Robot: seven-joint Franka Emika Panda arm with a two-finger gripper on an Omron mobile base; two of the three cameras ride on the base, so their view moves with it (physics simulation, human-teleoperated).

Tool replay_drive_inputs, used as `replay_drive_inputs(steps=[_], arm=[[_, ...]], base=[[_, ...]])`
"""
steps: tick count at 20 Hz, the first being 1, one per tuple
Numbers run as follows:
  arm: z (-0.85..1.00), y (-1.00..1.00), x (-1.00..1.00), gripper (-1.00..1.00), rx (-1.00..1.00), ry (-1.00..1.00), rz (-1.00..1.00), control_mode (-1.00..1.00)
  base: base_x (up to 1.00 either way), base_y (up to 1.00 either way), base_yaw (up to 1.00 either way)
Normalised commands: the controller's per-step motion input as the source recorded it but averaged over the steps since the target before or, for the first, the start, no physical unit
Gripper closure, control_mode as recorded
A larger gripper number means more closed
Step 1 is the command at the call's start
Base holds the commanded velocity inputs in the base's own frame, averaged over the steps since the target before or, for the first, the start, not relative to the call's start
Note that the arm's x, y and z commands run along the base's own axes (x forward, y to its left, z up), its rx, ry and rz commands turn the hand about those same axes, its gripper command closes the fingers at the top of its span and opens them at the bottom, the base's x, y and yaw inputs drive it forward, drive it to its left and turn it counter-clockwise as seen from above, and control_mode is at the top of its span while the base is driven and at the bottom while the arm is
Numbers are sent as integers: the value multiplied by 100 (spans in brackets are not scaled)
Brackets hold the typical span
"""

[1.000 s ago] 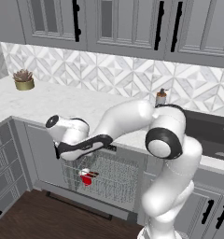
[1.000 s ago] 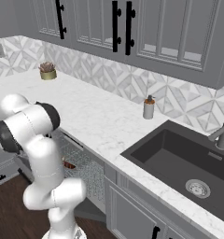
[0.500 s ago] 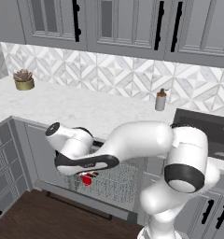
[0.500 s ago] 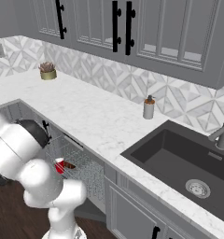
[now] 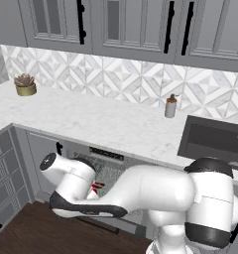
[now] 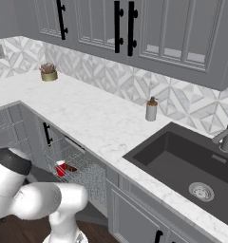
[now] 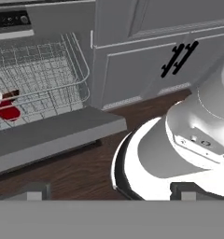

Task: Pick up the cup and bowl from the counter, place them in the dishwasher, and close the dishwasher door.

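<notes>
Hiding much: the arm's white bulk covers the lower front of the dishwasher in the left base view, so little of the rack and of the door shows past it.
Gripper: hard to make out; the hand view has two dark finger tips low at its bottom edge, cut off by the frame, well apart from each other.
Jaws: they look wide, with nothing between them, though the tips are mostly out of sight.
Cup: the red cup stands in the wire rack in the right base view; in the hand view it shows as a red shape at the left edge, partly cut off.
Bowl: a dark reddish-brown sliver just beside the cup in the rack, on its sink side; too small to tell whether it lies flat or tilted.
Cup relative to jaws: far up and to the left of the finger tips in the hand view, well apart from them, beyond the door.
Dishwasher door: open, lying as a flat grey slab below the rack, between the finger tips and the cup.
Control strip: dark, just under the counter edge.
Counter: white marble, carrying a grey soap bottle near the sink and a small potted plant by the wall.
Floor: dark wood under the door.
</notes>
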Motion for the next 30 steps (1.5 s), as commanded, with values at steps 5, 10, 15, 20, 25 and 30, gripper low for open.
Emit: replay_drive_inputs(steps=[5, 10, 15, 20, 25, 30], arm=[[-66, 38, -28, -100, -22, -4, 0, -100], [-79, 79, -4, -100, -38, -6, 0, -100], [-85, 75, 0, -100, -34, -10, 0, -100], [-60, 29, 0, -100, -22, -4, 0, -100], [-38, 3, 2, -100, -12, -6, 0, -100], [-59, -2, 17, -100, -15, -10, 0, -100]], base=[[0, 0, 0], [0, 0, 0], [0, 0, 0], [0, 0, 0], [0, 0, 0], [0, 0, 0]])
